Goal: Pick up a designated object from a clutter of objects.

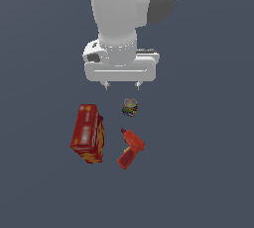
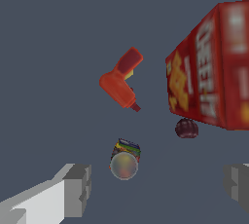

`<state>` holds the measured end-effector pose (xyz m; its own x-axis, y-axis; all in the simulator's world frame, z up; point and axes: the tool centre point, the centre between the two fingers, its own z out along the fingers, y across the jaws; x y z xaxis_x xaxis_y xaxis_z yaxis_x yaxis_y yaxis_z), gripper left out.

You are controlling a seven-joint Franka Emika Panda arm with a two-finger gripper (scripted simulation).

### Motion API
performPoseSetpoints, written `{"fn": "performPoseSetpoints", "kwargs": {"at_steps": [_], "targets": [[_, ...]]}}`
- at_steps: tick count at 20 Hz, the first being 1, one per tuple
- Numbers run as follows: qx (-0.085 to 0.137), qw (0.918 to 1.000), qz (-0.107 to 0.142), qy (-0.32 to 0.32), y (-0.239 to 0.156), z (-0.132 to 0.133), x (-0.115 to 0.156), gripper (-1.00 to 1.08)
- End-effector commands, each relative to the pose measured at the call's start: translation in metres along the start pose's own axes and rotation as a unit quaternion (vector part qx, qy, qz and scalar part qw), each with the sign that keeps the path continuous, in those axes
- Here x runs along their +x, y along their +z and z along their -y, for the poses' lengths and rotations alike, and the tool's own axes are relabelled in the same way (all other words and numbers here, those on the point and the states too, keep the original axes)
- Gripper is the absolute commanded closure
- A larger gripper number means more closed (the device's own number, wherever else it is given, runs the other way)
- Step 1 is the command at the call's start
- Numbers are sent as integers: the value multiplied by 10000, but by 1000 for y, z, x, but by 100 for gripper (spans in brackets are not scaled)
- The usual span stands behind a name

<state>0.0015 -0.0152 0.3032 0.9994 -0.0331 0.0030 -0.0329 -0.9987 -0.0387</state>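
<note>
The small dark maroon ball point(image 2: 186, 128) shows only in the wrist view, lying right against the lower edge of the red Cheez-It box point(image 2: 214, 72). In the exterior view the ball is hidden; the box point(image 1: 88, 134) lies to the exterior view's left. The striped can point(image 1: 130, 107) point(image 2: 125, 158) sits just below my gripper point(image 1: 121, 86), which hangs above the floor, open and empty. In the wrist view the gripper point(image 2: 158, 189) has its fingers point(image 2: 78, 189) wide apart, with the striped can between them and nearer one finger. The red-orange drill point(image 1: 130, 148) point(image 2: 121, 82) lies beyond.
The things lie on a plain dark grey floor point(image 1: 198, 172). The white arm point(image 1: 129, 4) fills the upper middle of the exterior view. Box, drill and striped can are close together but apart from each other.
</note>
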Motion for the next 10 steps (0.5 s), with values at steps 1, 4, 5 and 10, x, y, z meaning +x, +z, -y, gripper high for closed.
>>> {"fn": "performPoseSetpoints", "kwargs": {"at_steps": [1,4,5,10], "targets": [[7,9999,2,113,4,-2,1,-92],[18,9995,3,323,10,-5,2,-92],[23,9992,4,408,13,-7,2,-92],[48,9955,8,946,29,-16,4,-92]]}}
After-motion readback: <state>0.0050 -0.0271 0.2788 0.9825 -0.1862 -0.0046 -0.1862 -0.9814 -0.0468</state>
